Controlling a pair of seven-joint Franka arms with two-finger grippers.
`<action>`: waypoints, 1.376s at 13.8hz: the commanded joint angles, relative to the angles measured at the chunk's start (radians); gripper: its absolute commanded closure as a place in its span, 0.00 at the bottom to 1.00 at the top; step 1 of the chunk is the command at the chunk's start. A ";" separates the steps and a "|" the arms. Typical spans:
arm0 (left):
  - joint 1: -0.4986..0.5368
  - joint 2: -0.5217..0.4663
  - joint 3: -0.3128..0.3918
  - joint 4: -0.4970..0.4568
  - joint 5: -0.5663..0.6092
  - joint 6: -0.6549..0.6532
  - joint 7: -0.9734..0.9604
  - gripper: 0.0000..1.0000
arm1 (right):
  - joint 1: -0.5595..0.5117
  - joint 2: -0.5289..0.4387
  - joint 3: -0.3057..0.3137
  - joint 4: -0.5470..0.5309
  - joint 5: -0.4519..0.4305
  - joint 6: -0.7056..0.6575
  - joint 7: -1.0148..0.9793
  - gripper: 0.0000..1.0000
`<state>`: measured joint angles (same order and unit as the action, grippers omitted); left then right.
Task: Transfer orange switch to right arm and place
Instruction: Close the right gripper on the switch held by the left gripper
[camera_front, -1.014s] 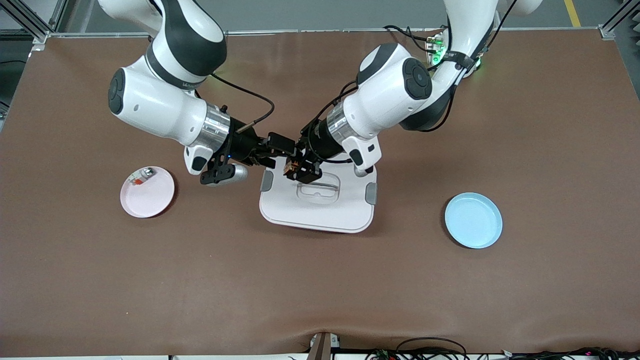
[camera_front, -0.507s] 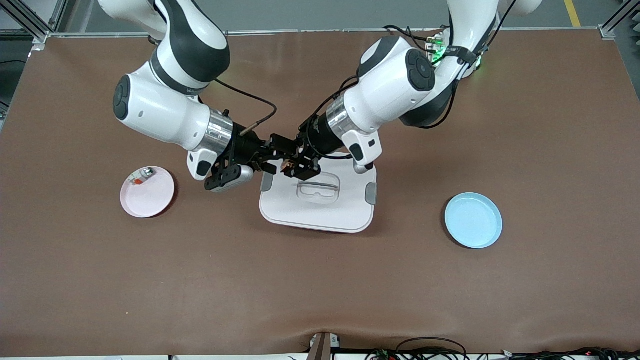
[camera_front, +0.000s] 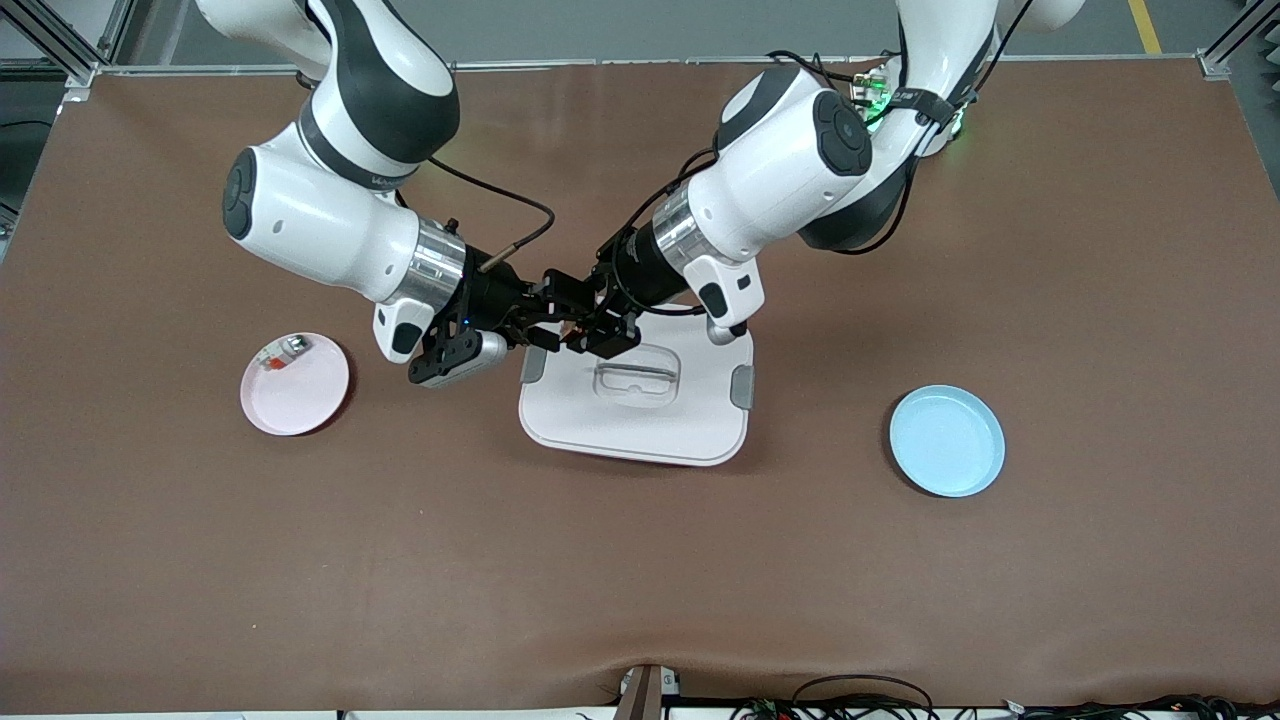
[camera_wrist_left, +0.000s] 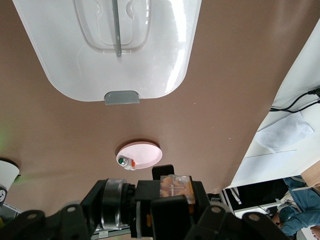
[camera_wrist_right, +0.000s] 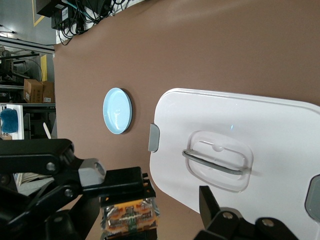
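The orange switch (camera_front: 576, 340) is a tiny black box with an orange centre. It is held up in the air over the corner of the white lid (camera_front: 640, 425) toward the right arm's end. My left gripper (camera_front: 592, 336) is shut on it. The switch shows close up in the left wrist view (camera_wrist_left: 176, 186) and in the right wrist view (camera_wrist_right: 131, 216). My right gripper (camera_front: 560, 312), with its small blue light, meets the left one tip to tip. It is open, and one finger (camera_wrist_right: 209, 200) stands well clear of the switch.
The white lid with a clear handle (camera_front: 636, 378) lies mid-table under both grippers. A pink plate (camera_front: 300, 400) holding a silver-white piece (camera_front: 285, 352) lies toward the right arm's end. An empty blue plate (camera_front: 947, 441) lies toward the left arm's end.
Both grippers have drawn closer together. The left gripper carried the switch toward the right gripper, whose open fingers now reach around it.
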<state>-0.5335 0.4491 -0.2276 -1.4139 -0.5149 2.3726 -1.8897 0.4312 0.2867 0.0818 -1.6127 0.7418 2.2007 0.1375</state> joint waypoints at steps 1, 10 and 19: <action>-0.008 -0.012 -0.001 -0.005 0.026 0.000 -0.026 0.76 | 0.008 0.019 -0.010 0.050 0.024 -0.004 -0.012 0.44; -0.007 -0.012 0.004 -0.005 0.027 0.000 -0.020 0.72 | -0.002 0.020 -0.010 0.059 0.024 -0.012 -0.096 1.00; 0.007 -0.010 0.004 -0.005 0.085 0.000 -0.016 0.00 | -0.035 0.031 -0.017 0.043 -0.076 -0.065 -0.411 1.00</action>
<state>-0.5332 0.4489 -0.2277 -1.4153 -0.4531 2.3809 -1.8908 0.4248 0.3022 0.0610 -1.5825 0.7134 2.1772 -0.1601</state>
